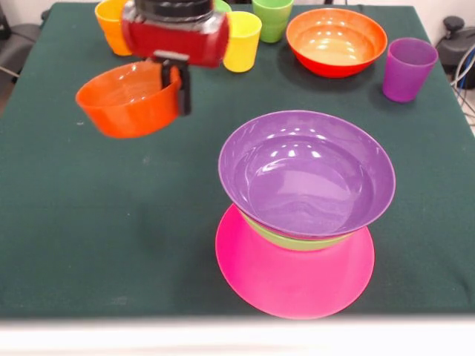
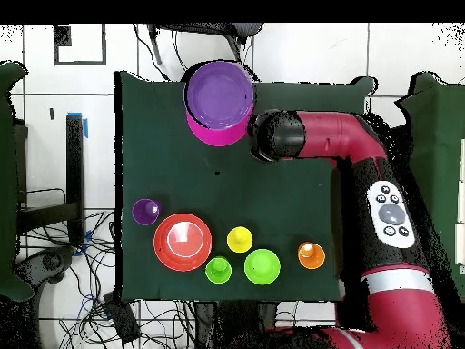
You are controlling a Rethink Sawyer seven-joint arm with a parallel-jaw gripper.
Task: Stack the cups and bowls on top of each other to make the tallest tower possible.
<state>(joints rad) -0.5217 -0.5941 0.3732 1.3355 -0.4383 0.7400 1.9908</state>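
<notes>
Holding an orange-red bowl (image 1: pixel 128 98) by its rim, the gripper (image 1: pixel 177 81) pinches the wall so I can carry it above the tabletop (image 1: pixel 111 215) away from the tower (image 1: pixel 304 200) near the front edge.

A dark green tabletop (image 1: pixel 89 222) spreads beneath the end effector (image 1: pixel 178 85) and on all sides of it. In the front view, a black fixture with cables (image 1: pixel 454 41) sits off the tabletop's corner, well apart from the end effector toward the picture's right. In the overhead view, white tiled floor (image 2: pixel 36 54) surrounds the tabletop. A strip of blue tape (image 2: pixel 75 121) and a black square outline (image 2: pixel 80 44) lie on it, far from the end effector toward the picture's left. A tangle of cables (image 2: pixel 118 318) lies below them.
</notes>
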